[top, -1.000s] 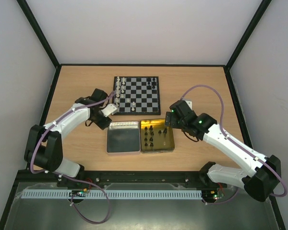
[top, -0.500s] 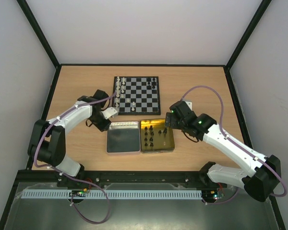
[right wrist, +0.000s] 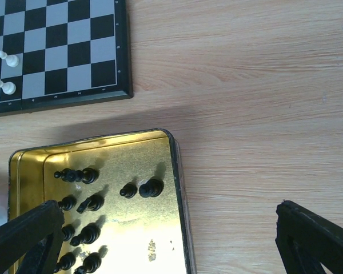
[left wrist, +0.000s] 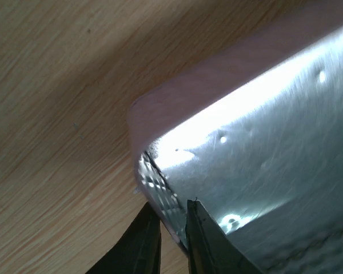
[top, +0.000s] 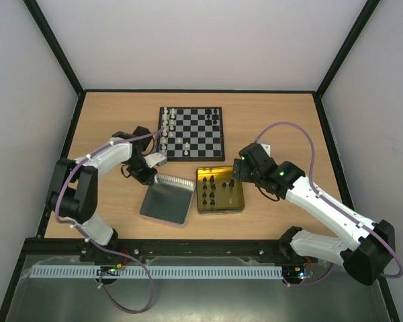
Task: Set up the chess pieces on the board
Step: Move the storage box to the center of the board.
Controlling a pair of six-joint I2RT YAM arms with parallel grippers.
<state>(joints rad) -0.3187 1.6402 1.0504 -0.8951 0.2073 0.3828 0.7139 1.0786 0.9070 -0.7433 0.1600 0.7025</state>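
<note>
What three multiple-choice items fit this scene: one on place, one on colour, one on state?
1. Most black pieces stand: A in a cup; B in a drawer; C in the yellow tray.
2. The chess pieces along the left side of the board are: A black; B white; C red.
3. The left hand is: A pinching the rim of the silver tray; B open above the board; C holding a pen.
Answers: C, the right wrist view shows them on its gold floor; B, the top view shows pale figures there; A, a finger sits on each side of the rim.
</note>
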